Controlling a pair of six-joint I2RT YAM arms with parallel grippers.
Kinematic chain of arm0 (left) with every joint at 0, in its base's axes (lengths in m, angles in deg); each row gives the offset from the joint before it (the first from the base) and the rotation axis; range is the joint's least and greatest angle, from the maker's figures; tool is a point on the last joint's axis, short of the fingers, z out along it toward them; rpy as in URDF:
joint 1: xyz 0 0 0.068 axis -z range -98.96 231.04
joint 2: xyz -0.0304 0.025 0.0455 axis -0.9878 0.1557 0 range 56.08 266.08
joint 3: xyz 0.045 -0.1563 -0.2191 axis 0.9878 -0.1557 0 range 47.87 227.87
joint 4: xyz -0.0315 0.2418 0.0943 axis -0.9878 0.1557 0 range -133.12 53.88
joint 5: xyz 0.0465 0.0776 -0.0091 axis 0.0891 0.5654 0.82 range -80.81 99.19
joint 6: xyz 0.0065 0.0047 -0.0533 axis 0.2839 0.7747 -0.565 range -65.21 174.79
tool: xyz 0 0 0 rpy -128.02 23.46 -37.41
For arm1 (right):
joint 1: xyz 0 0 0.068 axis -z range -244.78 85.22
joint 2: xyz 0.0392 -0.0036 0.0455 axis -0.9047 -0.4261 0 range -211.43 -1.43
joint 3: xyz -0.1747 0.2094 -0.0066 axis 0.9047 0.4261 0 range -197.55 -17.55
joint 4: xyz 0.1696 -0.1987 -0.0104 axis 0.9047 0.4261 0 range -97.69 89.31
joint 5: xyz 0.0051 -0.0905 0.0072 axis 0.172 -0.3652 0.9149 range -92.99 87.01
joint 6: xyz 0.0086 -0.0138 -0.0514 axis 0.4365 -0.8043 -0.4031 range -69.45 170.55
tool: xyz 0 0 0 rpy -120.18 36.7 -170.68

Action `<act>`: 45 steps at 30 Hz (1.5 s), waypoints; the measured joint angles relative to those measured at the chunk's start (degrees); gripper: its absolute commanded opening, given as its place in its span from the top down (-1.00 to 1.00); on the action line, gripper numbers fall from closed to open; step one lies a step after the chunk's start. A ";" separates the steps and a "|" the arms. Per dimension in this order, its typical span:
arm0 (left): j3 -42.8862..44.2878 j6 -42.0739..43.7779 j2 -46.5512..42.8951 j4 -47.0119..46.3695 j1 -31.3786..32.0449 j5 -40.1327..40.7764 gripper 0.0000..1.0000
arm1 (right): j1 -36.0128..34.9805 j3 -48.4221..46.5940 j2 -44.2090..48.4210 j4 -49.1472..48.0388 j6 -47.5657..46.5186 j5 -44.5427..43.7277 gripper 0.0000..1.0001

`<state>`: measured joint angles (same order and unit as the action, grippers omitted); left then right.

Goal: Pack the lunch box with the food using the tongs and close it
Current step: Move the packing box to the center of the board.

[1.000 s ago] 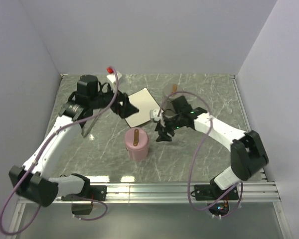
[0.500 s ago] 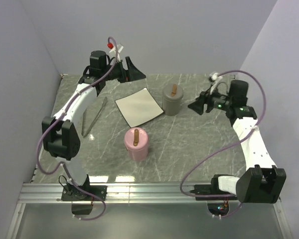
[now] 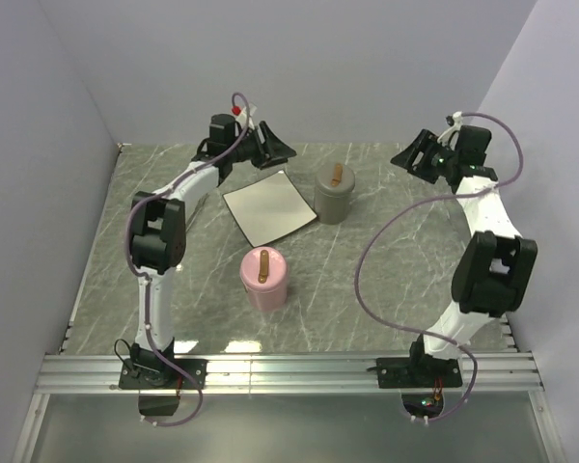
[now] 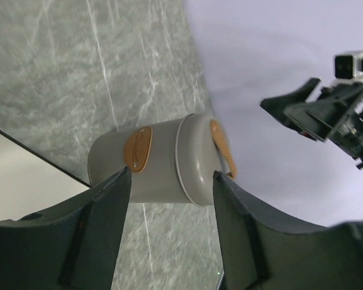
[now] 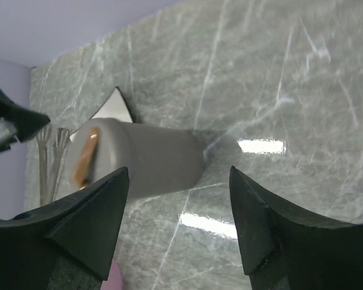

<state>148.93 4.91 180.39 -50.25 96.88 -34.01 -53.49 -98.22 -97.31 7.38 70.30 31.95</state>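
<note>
A grey round lunch box with its lid on and a brown strap handle stands right of the white plate. A pink lunch box, also lidded, stands nearer the front. No food shows on the plate or anywhere else. The tongs appear as thin silvery arms at the left edge of the right wrist view; in the top view the left arm hides them. My left gripper hangs open in the air by the back wall, facing the grey box. My right gripper is open and empty, raised at the back right.
The left arm stands upright over the table's left side and the right arm along the right edge. Purple walls close in the back and both sides. A metal rail runs along the near edge.
Both arms have moved from the table's middle and swung back toward the rear wall. The left jaws have narrowed but still stand apart. The plate and both boxes have not moved.
</note>
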 measured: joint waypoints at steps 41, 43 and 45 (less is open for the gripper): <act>8.90 0.66 17.18 -1.57 11.67 -2.89 0.16 | -9.14 -9.44 -26.93 -8.63 12.33 2.29 -0.28; 8.90 0.68 17.18 -1.64 11.82 -3.41 0.16 | -9.75 -9.20 -27.10 -8.59 12.09 2.95 -0.26; 8.72 0.72 17.18 -1.66 11.87 -3.93 0.16 | -10.38 -8.31 -27.06 -9.03 11.85 4.26 -0.24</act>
<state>157.65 5.63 197.57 -51.92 108.75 -37.94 -63.87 -106.52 -124.37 -1.65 82.14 36.21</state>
